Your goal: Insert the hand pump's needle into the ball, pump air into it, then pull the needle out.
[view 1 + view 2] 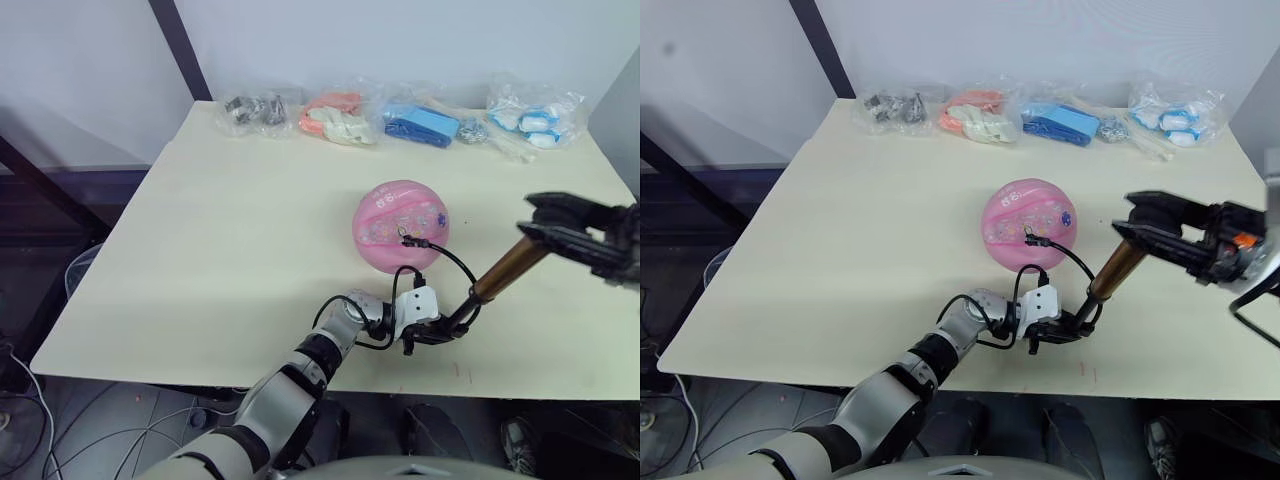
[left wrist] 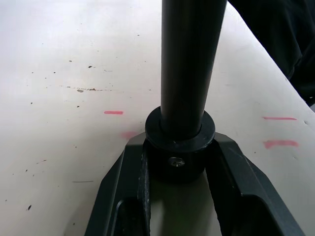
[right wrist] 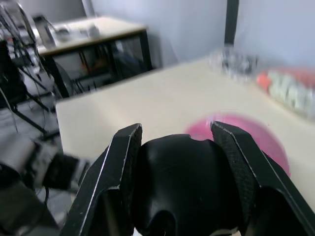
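Left hand (image 1: pixel 428 330) clamps the gold-bronze hand pump (image 1: pixel 505 269) base on the bench (image 1: pixel 200 250); right hand (image 1: pixel 548 228) grips its black T-handle (image 3: pixel 182 184); needle (image 1: pixel 406 238) seated in pink rubber ball (image 1: pixel 400 225), I'd pump.

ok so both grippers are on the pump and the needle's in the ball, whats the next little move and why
Probably a push of the T-handle down the barrel with the right gripper. The needle looks seated in the ball, the left gripper clamps the base of the hand pump on the table, and the right one is shut on the raised handle, so a stroke seems due.
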Available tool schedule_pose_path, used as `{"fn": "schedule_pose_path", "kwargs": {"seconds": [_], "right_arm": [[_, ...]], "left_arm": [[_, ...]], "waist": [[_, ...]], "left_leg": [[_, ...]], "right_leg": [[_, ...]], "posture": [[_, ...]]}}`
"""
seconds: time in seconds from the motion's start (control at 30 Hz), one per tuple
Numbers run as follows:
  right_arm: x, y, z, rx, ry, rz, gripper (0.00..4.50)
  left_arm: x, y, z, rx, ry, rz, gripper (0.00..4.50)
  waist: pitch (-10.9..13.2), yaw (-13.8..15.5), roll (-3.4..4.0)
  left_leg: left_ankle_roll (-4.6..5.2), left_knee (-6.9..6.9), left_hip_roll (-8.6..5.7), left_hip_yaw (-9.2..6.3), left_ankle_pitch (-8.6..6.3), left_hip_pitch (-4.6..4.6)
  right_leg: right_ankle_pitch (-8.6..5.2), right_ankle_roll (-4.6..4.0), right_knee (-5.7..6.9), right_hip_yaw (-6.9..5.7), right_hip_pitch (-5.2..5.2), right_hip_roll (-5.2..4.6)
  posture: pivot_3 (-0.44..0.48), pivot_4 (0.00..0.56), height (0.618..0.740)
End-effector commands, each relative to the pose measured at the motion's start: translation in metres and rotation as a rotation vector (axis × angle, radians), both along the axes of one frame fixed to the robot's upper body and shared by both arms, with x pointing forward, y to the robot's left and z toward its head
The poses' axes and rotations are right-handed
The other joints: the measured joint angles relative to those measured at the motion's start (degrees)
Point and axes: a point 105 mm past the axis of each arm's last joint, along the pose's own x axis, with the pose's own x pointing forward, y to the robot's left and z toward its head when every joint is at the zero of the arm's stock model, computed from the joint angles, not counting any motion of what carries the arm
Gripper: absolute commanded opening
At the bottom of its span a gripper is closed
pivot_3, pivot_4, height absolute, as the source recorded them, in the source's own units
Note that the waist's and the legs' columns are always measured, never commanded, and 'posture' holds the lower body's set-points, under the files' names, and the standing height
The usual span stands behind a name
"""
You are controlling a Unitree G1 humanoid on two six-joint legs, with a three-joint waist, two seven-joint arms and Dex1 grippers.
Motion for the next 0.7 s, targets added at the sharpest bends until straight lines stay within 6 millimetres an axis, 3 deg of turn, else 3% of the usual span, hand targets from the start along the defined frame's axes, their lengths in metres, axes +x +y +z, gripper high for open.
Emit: {"fn": "schedule_pose_path", "kwargs": {"seconds": [0.03,0.17,0.37,0.7], "right_arm": [[-0.009,-0.005,0.029,0.012,-0.105,-0.009,1.74],[-0.007,-0.002,0.021,-0.019,-0.064,-0.005,1.74],[-0.003,0.012,-0.038,-0.109,0.086,0.016,1.74],[0.009,0.029,-0.108,-0.108,0.139,-0.028,1.74]], "left_arm": [[-0.012,0.026,-0.043,0.154,0.12,0.047,1.1],[-0.012,0.026,-0.043,0.155,0.12,0.046,1.1],[-0.014,0.025,-0.044,0.153,0.122,0.044,1.1],[-0.014,0.024,-0.044,0.153,0.121,0.048,1.1]], "waist": [[0.0,0.0,-0.01],[0.0,0.0,-0.02],[-0.1,0.0,-0.14],[-0.3,-0.1,-0.32]], "left_leg": [[0.0,0.0,0.0,0.0,0.0,-0.01],[0.0,0.0,-0.01,0.0,0.0,-0.06],[0.0,0.0,0.0,-0.02,0.0,-0.02],[-0.01,-0.02,0.04,0.0,0.0,0.24]], "right_leg": [[0.0,0.0,0.0,0.0,-0.01,0.0],[0.0,0.0,0.0,0.0,-0.06,-0.01],[-0.01,0.01,0.0,-0.02,-0.04,0.01],[-0.13,0.22,0.0,0.0,0.09,0.09]], "posture": [[0.0,0.15,0.74],[0.0,0.15,0.74],[0.0,0.15,0.74],[0.0,0.15,0.74]]}}
